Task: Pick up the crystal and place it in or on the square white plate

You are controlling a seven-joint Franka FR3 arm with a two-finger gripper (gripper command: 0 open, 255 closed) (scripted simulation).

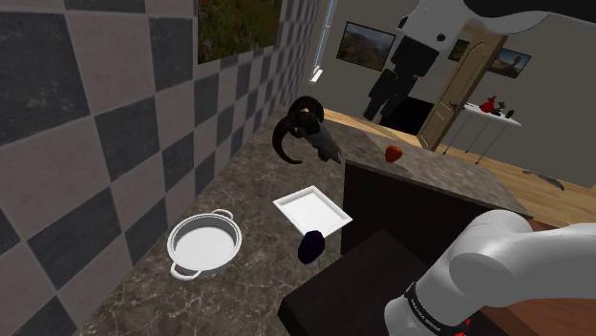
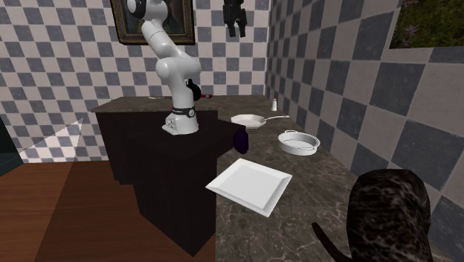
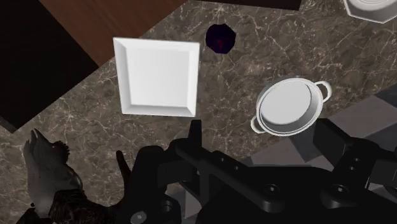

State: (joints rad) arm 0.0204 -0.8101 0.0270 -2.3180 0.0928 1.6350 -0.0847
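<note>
The all-black two-finger gripper (image 2: 233, 33) is held high above the counter, its fingers apart, with nothing clasped. Below it, the dark purple faceted crystal (image 1: 309, 246) is set on the dark veined marble countertop (image 1: 239, 186), just beside the square white plate (image 1: 311, 210). Grey checkered tiled walls (image 1: 105, 105) are seen behind.

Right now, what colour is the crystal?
The crystal is dark purple, clearest in the wrist view.
</note>
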